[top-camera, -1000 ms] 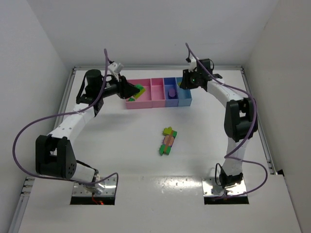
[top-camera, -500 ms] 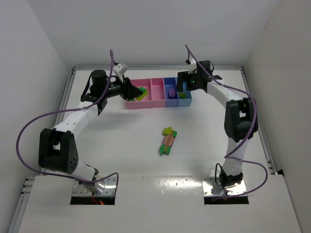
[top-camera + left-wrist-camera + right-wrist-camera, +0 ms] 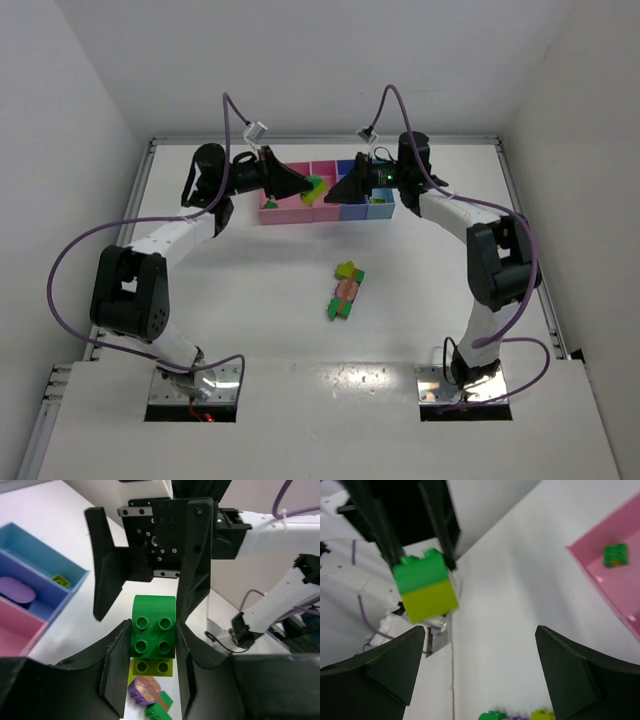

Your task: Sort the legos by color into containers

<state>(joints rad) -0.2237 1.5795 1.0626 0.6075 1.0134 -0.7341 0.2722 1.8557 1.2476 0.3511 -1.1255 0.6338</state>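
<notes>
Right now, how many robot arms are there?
2. The left arm, carrying a green lego, comes from the left; the right arm from the right. Both reach over the containers. None seems hidden.

The left arm [image 3: 170, 238] and the right arm [image 3: 455, 205] are built alike: white link shells between bulky black joint housings. A loose purple left cable [image 3: 55, 280] loops down the left side of the frame, and a purple right cable [image 3: 549, 358] curls at the lower right. Each arm stands on a bare metal base plate [image 3: 225, 378] near the bottom edge. The right gripper [image 3: 338, 192] is matte black, its flat body dotted with small screw holes, with a green light [image 3: 218, 518] on the housing behind. Its fingers [image 3: 375, 670] are dark wedges. The left gripper [image 3: 303, 186] is black too.
</notes>
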